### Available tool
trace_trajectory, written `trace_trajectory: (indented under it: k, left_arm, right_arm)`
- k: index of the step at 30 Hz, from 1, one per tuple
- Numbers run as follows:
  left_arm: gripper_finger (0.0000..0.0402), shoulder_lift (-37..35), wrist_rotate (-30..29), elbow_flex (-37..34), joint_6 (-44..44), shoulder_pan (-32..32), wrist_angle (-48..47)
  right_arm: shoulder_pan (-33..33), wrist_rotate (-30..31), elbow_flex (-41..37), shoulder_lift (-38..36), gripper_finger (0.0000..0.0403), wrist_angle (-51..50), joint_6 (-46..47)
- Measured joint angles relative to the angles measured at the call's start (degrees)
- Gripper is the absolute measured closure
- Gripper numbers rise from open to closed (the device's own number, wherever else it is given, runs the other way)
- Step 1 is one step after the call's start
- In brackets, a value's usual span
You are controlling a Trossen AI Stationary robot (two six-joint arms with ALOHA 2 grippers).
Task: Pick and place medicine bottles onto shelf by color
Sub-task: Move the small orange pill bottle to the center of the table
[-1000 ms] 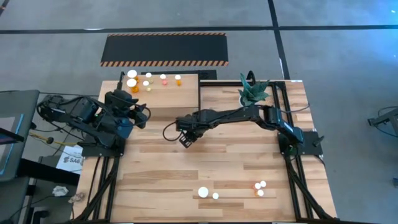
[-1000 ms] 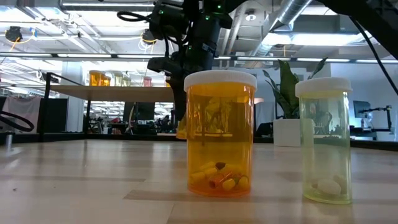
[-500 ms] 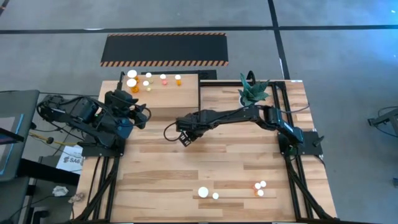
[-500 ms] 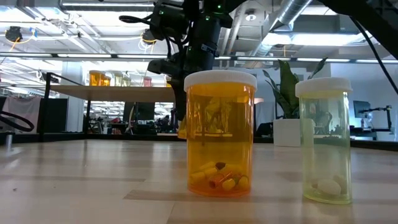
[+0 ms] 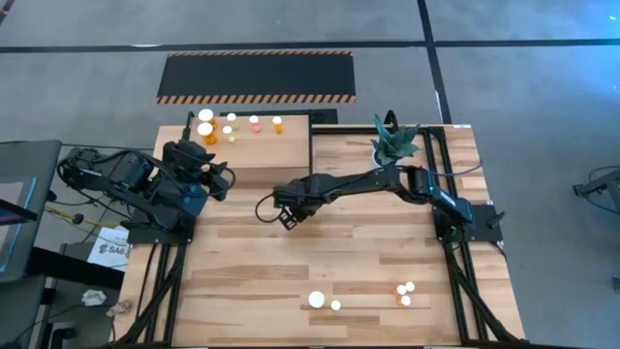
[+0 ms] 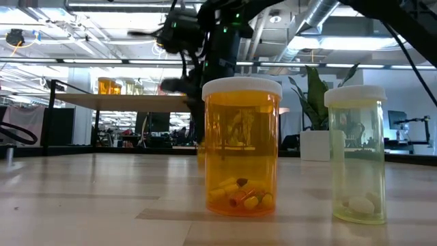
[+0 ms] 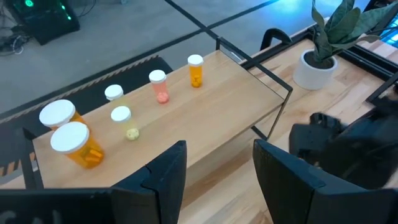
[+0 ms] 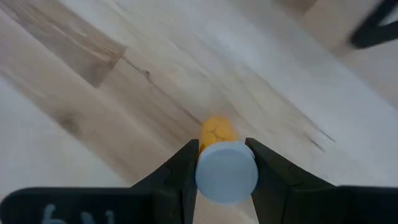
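Observation:
My right gripper (image 5: 286, 215) hangs over the middle of the table, shut on a small orange medicine bottle (image 8: 216, 132) with a white cap. My left gripper (image 7: 217, 163) stands open and empty at the table's left, beside the light-wood shelf (image 5: 281, 150). Several bottles stand on the shelf top: two larger orange ones (image 7: 74, 142), yellowish ones (image 7: 122, 119), a pink one (image 7: 159, 85) and a small orange one (image 7: 195, 69). More bottles (image 5: 317, 301) (image 5: 404, 291) stand at the near edge. In the low view the big orange bottle (image 6: 242, 147) hides the right gripper's fingertips. My right gripper pinches the bottle's round white cap (image 8: 226, 173) between its two fingers (image 8: 184, 171), one on each side. The fingers come from above, pointing steeply down. The orange body hangs upright below the cap. I cannot tell whether its base is off the table.
A white pot with a green plant (image 5: 392, 143) stands at the far right of the table. A black mat with orange-striped edges (image 5: 257, 76) lies on the floor beyond the shelf. A yellowish bottle (image 6: 357, 154) stands right of the big orange one, close to the low camera.
My right gripper has rolled a little about its wrist with the small orange bottle still held, staying over the same part of the table. The left arm has kept still.

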Motion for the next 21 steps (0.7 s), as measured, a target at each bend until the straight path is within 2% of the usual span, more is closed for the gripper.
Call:
trace_trajectory:
  k: [4, 14, 21]
  left_arm:
    - [0.0228, 0.0, 0.0, 0.0, 0.1, 0.0, 0.0]
    - [0.0228, 0.0, -1.0, 0.0, 0.1, 0.0, 0.0]
    - [0.0228, 0.0, -1.0, 0.0, 0.2, 0.0, -0.1]
  right_arm:
    - [0.2, -2.8, 0.1, 1.5, 0.0263, -0.3, -0.5]
    - [0.2, -2.9, 0.0, 1.6, 0.0267, -0.3, -0.9]
    - [0.2, -2.9, -0.1, 1.8, 0.0231, -0.4, -2.0]
